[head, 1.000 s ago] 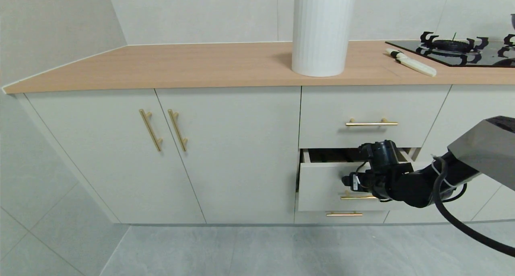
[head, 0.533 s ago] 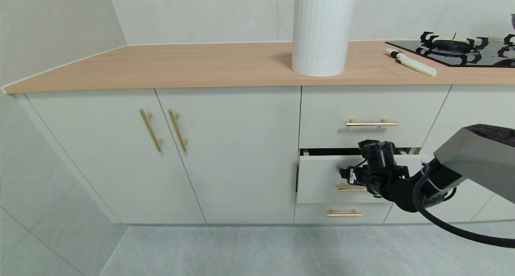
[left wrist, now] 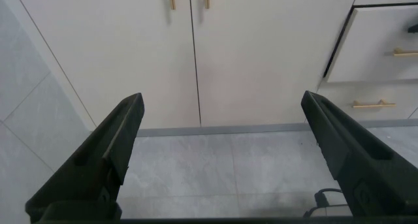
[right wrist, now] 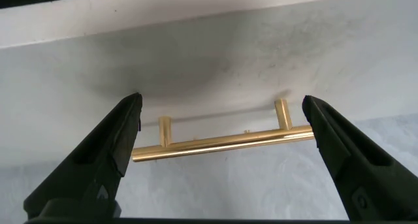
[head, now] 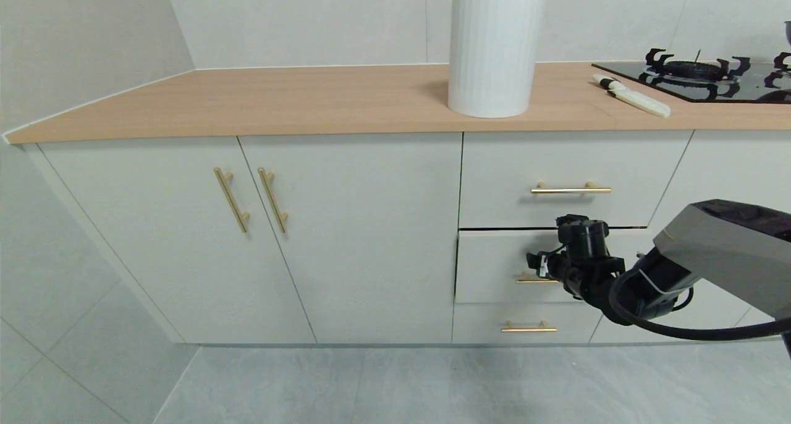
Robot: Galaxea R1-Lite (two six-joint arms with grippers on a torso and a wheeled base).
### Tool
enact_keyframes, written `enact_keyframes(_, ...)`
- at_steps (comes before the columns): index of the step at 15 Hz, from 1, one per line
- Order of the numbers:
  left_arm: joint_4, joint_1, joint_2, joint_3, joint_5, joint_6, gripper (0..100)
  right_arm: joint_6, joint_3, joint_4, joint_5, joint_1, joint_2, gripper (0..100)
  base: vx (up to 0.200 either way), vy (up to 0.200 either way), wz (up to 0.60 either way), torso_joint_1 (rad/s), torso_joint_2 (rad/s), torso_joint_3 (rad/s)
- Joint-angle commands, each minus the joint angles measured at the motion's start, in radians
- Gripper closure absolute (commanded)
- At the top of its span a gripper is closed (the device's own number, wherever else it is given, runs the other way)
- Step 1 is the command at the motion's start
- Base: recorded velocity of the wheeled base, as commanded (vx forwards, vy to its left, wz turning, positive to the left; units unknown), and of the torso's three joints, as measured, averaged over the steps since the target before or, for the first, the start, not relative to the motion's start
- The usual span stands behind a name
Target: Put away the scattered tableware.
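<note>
One second has taken the middle drawer [head: 494,263], lower right of the head view, from well open to almost flush. The right end effector [head: 547,268], fingers apart either side of the gold handle [right wrist: 222,142], has pushed it in, so its contents are hidden. The left end effector [left wrist: 222,152] is spread wide too, holding nothing. A knife [head: 631,96] lies on the counter [head: 278,102], upper right, beside the stove [head: 710,78] — likely work left to do.

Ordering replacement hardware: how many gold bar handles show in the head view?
5 gold metal bar handles: two upright on the doors, three level on the top, middle and bottom drawers; the middle one is partly covered.
</note>
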Motion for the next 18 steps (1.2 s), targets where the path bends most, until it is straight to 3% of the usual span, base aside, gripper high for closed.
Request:
enact_keyframes(1,0.0,0.0,0.0,0.0,0.0,0.0,0,0.001,-0.027,-0.001,-0.006,-0.013,0.026,0,0.0,0.0,0.0,0.0,0.0,0.0)
enact_keyframes(11,0.0,0.0,0.0,0.0,0.0,0.0,0,0.018,-0.116,-0.053,-0.06,-0.036,0.084,0,0.0,0.0,0.0,0.0,0.0,0.0)
enact_keyframes(18,0.0,0.0,0.0,0.0,0.0,0.0,0,0.008,0.087,0.019,-0.015,-0.024,-0.141,0,0.0,0.0,0.0,0.0,0.0,0.0)
